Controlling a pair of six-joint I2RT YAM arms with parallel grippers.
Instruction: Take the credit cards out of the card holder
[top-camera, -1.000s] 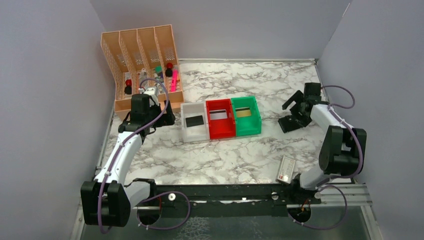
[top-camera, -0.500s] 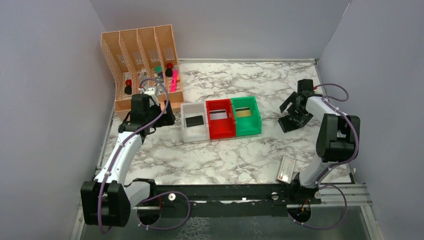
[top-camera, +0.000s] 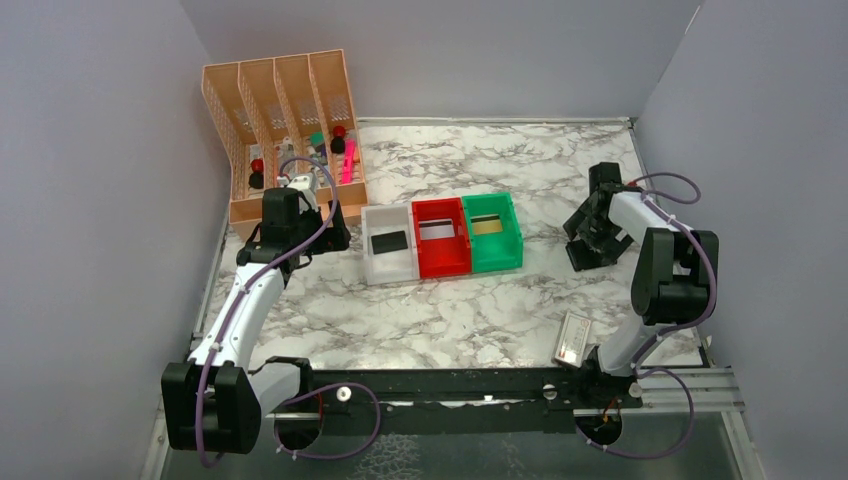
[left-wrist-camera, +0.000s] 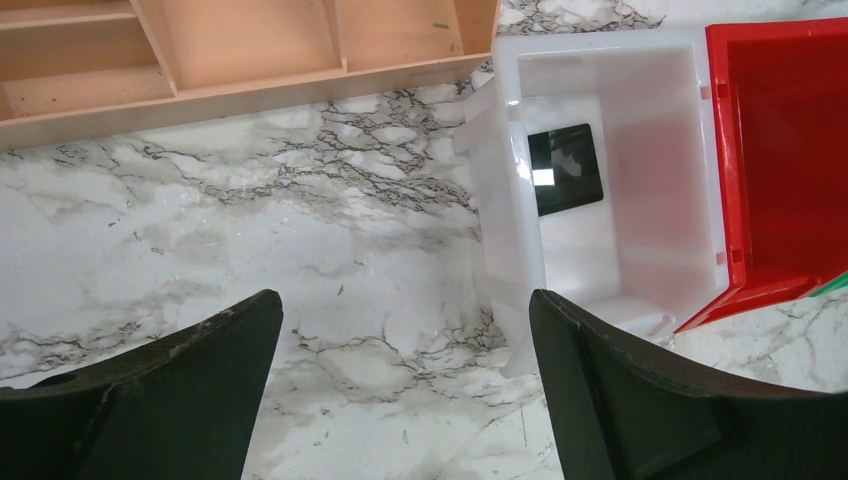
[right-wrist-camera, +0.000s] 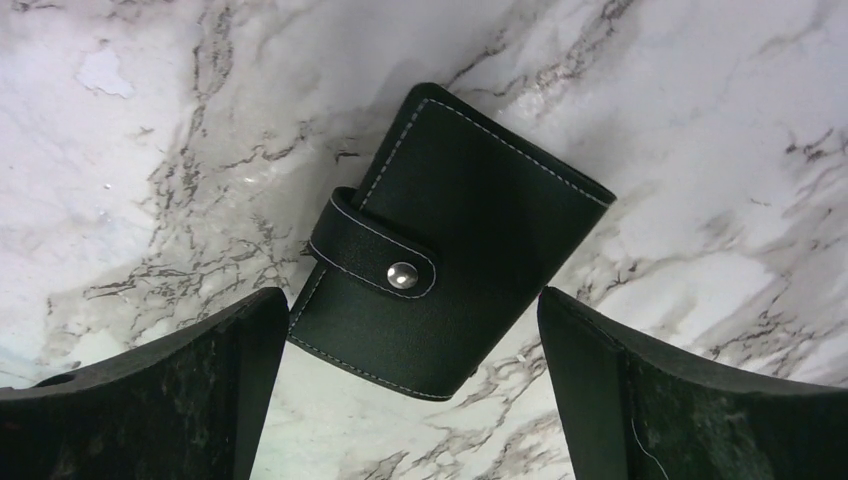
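The card holder (right-wrist-camera: 450, 240) is a black stitched wallet, folded shut with its snap tab fastened, lying on the marble; in the top view (top-camera: 598, 252) it lies at the right. My right gripper (right-wrist-camera: 410, 400) is open just above it, with the holder's near end between the fingers and not touching them; in the top view the gripper (top-camera: 590, 228) hovers over it. A black card (left-wrist-camera: 566, 168) lies in the white bin (top-camera: 385, 265). A whitish card (top-camera: 440, 230) lies in the red bin and a gold card (top-camera: 487, 224) in the green bin. My left gripper (left-wrist-camera: 405, 390) is open and empty left of the white bin.
An orange desk organiser (top-camera: 285, 130) with markers stands at the back left. The red bin (top-camera: 442, 262) and green bin (top-camera: 495, 258) sit beside the white one. A small whitish case with a red mark (top-camera: 573, 338) lies near the right arm's base. Grey walls enclose the table.
My right gripper has swung in and come down over the card holder, staying open. The left arm and the bins have not moved.
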